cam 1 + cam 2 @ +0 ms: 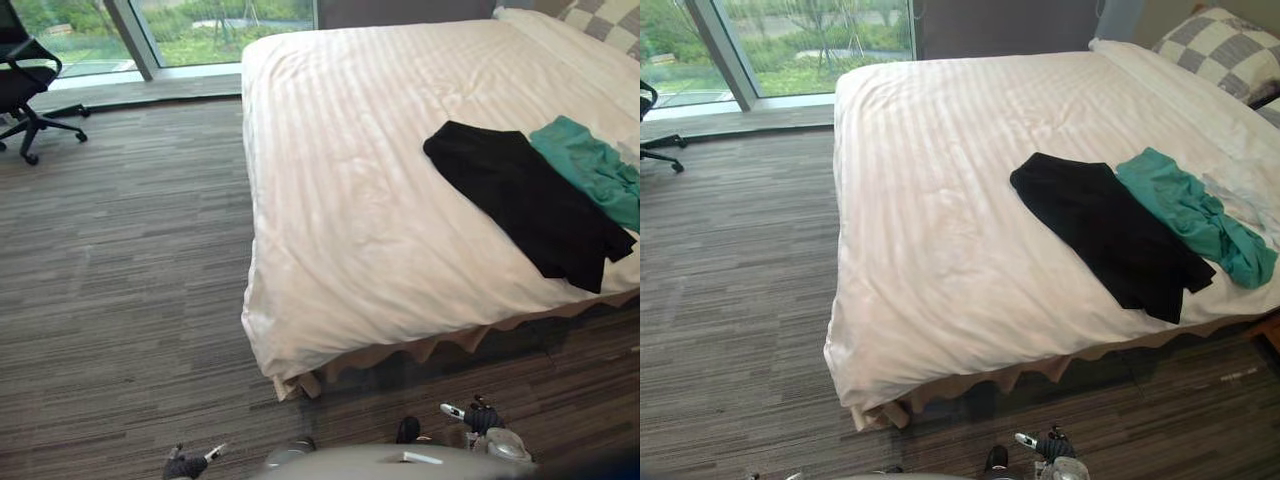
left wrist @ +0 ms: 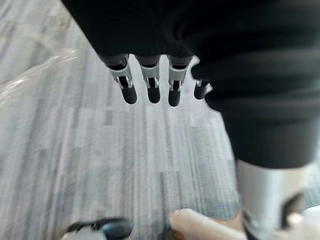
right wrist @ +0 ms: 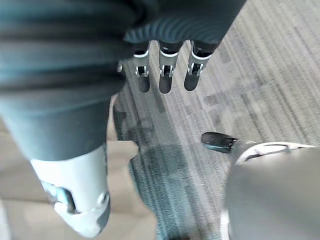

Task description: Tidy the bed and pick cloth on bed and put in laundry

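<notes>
Black cloth (image 1: pixel 525 200) lies flat on the bed (image 1: pixel 350 200), on the right half of the white cover. Its long axis runs on a diagonal, with one end pointing toward the middle of the mattress and the other reaching the near right edge. Teal cloth (image 1: pixel 595 170) lies crumpled against its right side, touching it, with its length on much the same diagonal. A checked pillow (image 1: pixel 1220 50) sits at the far right corner. Striped grey carpet (image 1: pixel 120 300) surrounds the bed, with an office chair (image 1: pixel 25 80) by the window (image 1: pixel 200 25) at far left. Both hands hang low at the near edge of the head views, over the carpet and well apart from both cloths. Left hand (image 2: pixel 150 82) – fingers straight, pointing down at the floor, released and holding nothing. Right hand (image 3: pixel 165 75) – the same pose, fingers extended in a row above the carpet, empty.
</notes>
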